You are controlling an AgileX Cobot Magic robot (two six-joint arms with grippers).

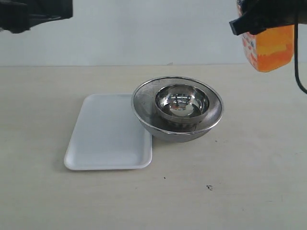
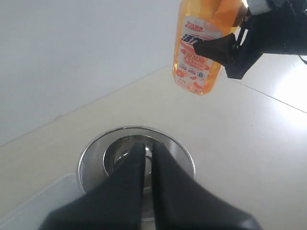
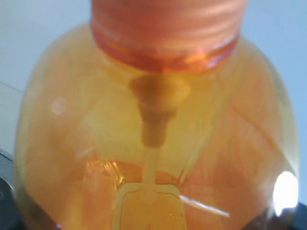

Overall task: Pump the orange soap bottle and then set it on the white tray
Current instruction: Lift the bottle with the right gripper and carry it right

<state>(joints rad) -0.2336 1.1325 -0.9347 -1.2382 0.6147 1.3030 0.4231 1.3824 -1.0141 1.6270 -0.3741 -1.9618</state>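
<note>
High over the table, on its right side, the orange soap bottle hangs clamped in my right gripper. I'd keep it upright while pumping, since smooth translucent plastic may slip. My left gripper, fingers nearly together and empty, hovers well to the left of the nested shiny steel bowls beside the flat white tray.
</note>
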